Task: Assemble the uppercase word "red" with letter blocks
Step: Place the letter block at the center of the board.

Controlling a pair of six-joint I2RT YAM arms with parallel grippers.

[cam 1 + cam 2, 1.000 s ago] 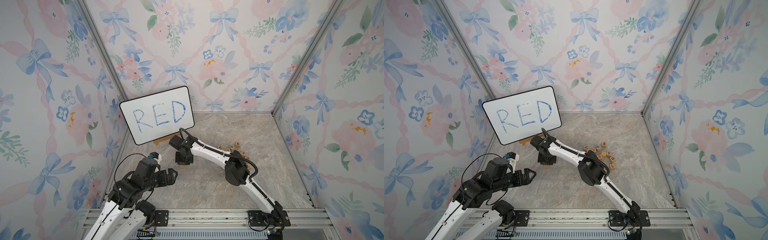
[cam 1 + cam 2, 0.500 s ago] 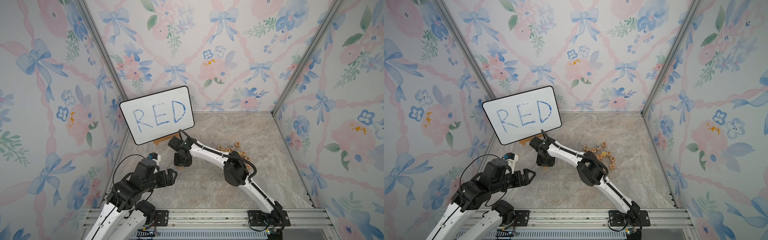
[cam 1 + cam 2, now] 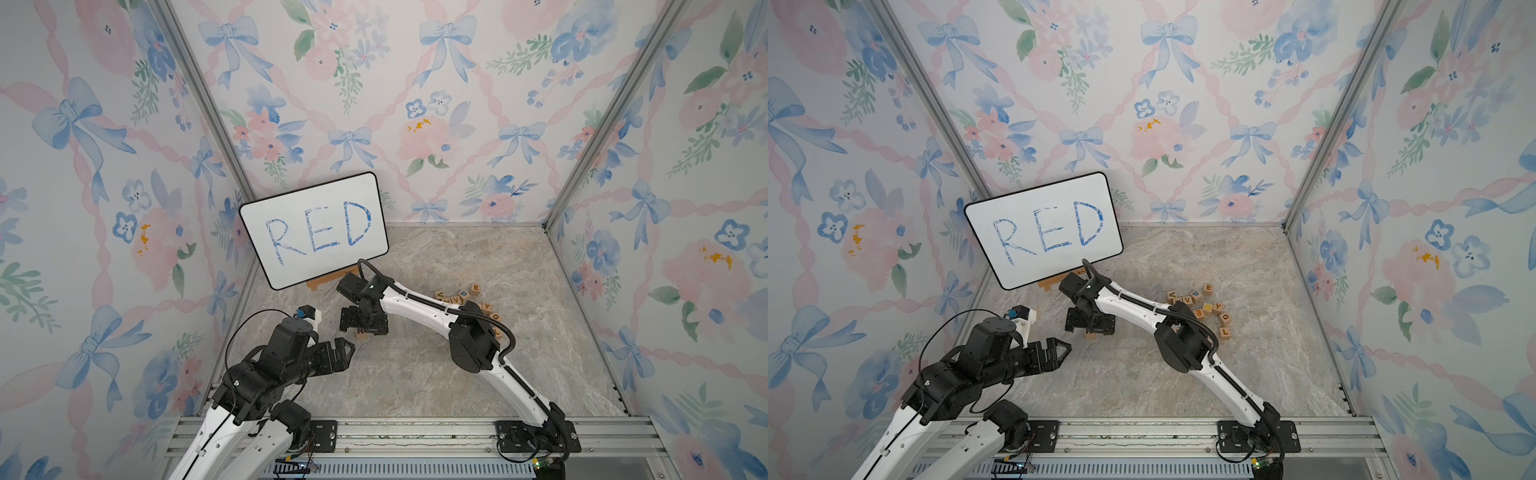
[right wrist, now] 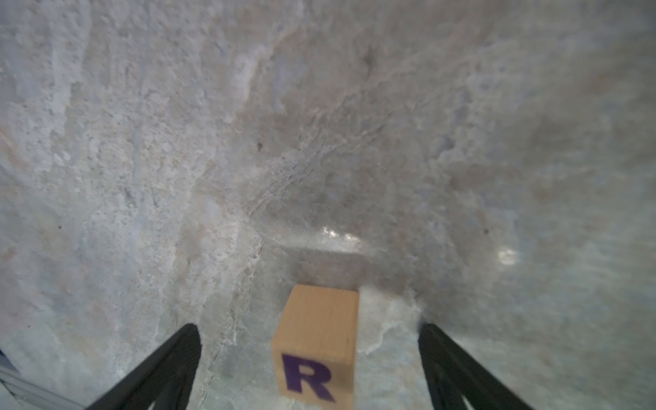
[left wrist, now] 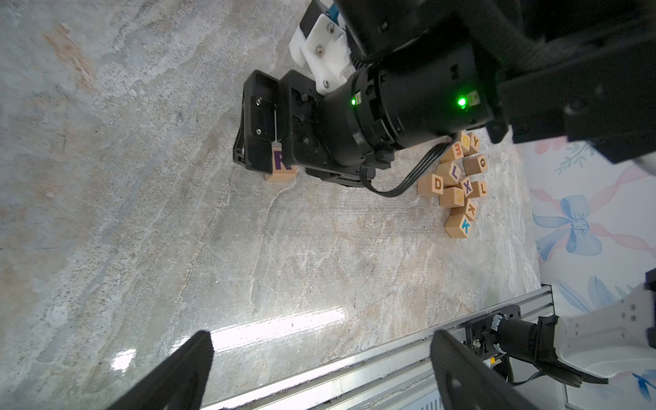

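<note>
Right claw (image 3: 364, 329): apart, astride R block (image 4: 321, 319), not gripping.
R block: on counter (image 3: 415, 374), left of the pile (image 3: 1200, 307).
Left claw (image 5: 319, 340): apart, empty.
Do well: rise straight, no nudging R.

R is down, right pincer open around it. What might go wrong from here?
The R block stands between the right pincer's open jaws; a slanted retreat may knock it askew. The left pincer hovers close by, so the arms might clash. The D block touches its neighbours in the pile, so a grab may drag others.
</note>
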